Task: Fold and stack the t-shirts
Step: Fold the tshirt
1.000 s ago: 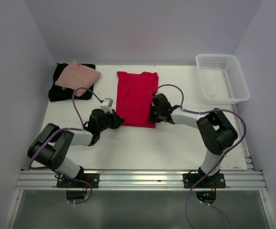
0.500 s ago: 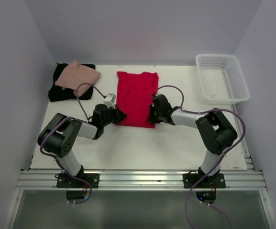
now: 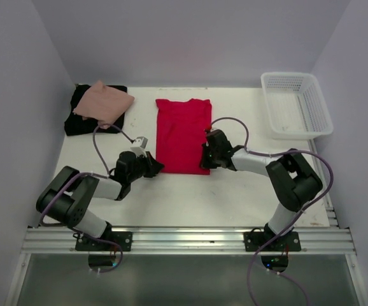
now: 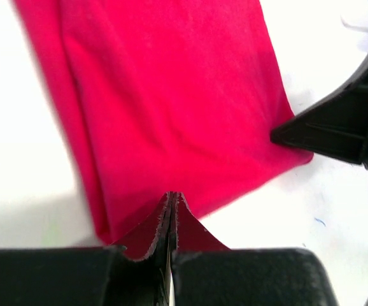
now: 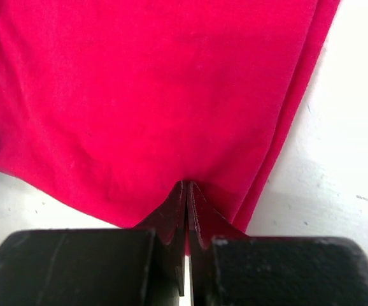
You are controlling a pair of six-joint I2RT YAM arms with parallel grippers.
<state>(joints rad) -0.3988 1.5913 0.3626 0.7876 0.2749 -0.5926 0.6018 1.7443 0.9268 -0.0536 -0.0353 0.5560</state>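
Note:
The red t-shirt (image 3: 183, 131) lies folded into a long strip in the middle of the table, collar end far. It fills the left wrist view (image 4: 171, 95) and the right wrist view (image 5: 146, 83). My left gripper (image 3: 156, 167) (image 4: 171, 196) is shut on its near left corner. My right gripper (image 3: 204, 160) (image 5: 186, 186) is shut on its near right corner, with red cloth showing between the jaws. Its dark finger (image 4: 337, 127) shows in the left wrist view. The salmon-pink t-shirt (image 3: 104, 102) lies folded on the black t-shirt (image 3: 82, 121) at the far left.
A white lattice basket (image 3: 297, 105) stands at the far right. The white table (image 3: 171, 197) is walled on three sides. Both arms reach low across the table's near half, with cables looping above them.
The left gripper stayed at the shirt's near edge, shifting only slightly. The red shirt has slid slightly toward the near edge with both grippers at its hem.

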